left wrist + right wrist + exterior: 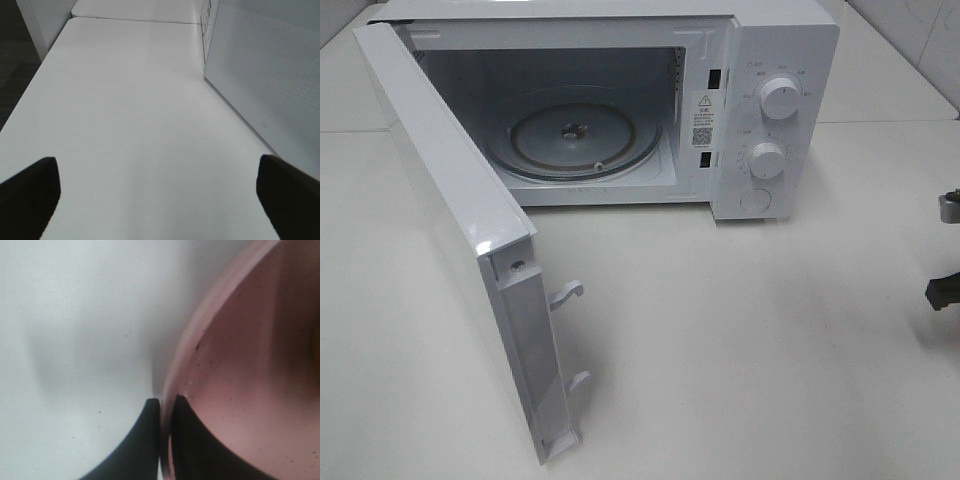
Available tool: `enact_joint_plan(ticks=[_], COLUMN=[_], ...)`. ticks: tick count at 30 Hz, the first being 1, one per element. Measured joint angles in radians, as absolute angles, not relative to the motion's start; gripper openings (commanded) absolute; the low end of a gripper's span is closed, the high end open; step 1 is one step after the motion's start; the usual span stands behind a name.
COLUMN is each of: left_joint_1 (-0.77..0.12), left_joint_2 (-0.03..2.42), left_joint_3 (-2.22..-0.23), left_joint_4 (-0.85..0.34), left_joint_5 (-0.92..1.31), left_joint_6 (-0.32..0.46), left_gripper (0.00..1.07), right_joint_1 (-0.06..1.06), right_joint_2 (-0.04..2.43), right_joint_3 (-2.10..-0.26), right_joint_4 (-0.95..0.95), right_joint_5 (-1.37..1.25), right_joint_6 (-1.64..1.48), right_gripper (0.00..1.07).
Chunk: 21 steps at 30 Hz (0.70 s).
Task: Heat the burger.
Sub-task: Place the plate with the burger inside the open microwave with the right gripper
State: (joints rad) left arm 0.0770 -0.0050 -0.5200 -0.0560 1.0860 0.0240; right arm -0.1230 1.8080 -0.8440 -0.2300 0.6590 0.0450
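Jaws of the right gripper (pixel 166 405) are closed thin on the rim of the pink dish (pixel 240 390), one finger outside the wall and one inside over the speckled floor. The rim grip is likely chosen because the dish is the carrier: lifting by its edge moves the food without squeezing the bun.

Burger not made out for certain in any view. A dark brown blur at the edge of the right wrist view, over the dish floor, may be it; cannot tell. It is judged to sit in the dish, off the right side of the high view, where only a dark piece of the right arm (pixel 945 290) shows at the frame edge.

Left gripper (pixel 157 197): jaws spread wide with nothing between them, hanging over the table (pixel 125 100) beside the outer face of the microwave door (pixel 270 80). It looks idle and clear of the work.

Microwave (pixel 785 40) stands at the back of the table with the door swung out to the left. The cavity is open and the glass turntable (pixel 575 135) is bare. Upper knob (pixel 780 97), lower knob (pixel 767 158) and a round button (pixel 757 200) sit on the right-hand panel.

Obstacles: nothing shows on the table in front of the cavity. An approach from the right must clear the panel's front corner and the cavity's right wall. Latch hooks (pixel 567 293) jut from the door, toward the right arm's side. A one-edge pinch may let the dish tilt, and the burger could slide.
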Motion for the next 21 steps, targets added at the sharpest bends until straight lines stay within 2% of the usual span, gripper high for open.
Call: enact_joint_plan(ticks=[8, 9, 12, 14, 21], left_joint_1=[0.077, 0.077, 0.077, 0.077, 0.077], left_joint_2=[-0.005, -0.005, -0.005, -0.005, -0.005], left_joint_3=[-0.52, -0.52, -0.52, -0.52, -0.52], left_joint_4=[-0.056, -0.056, -0.056, -0.056, -0.056], left_joint_5=[1.086, 1.086, 1.086, 1.086, 1.086], left_joint_6=[0.024, 0.024, 0.024, 0.024, 0.024], left_gripper=[1.01, 1.01, 1.01, 1.01, 1.01], right_joint_1=[-0.001, 0.042, 0.063, 0.147, 0.269], right_joint_2=[1.719, 1.69, 1.678, 1.622, 1.528], right_joint_3=[-0.8, -0.765, -0.747, -0.682, -0.617], right_joint_4=[-0.287, -0.307, -0.316, -0.361, -0.42], right_joint_5=[0.703, 0.702, 0.701, 0.702, 0.715], right_joint_6=[0.132, 0.158, 0.173, 0.229, 0.273], right_gripper=[0.0, 0.0, 0.0, 0.0, 0.0])
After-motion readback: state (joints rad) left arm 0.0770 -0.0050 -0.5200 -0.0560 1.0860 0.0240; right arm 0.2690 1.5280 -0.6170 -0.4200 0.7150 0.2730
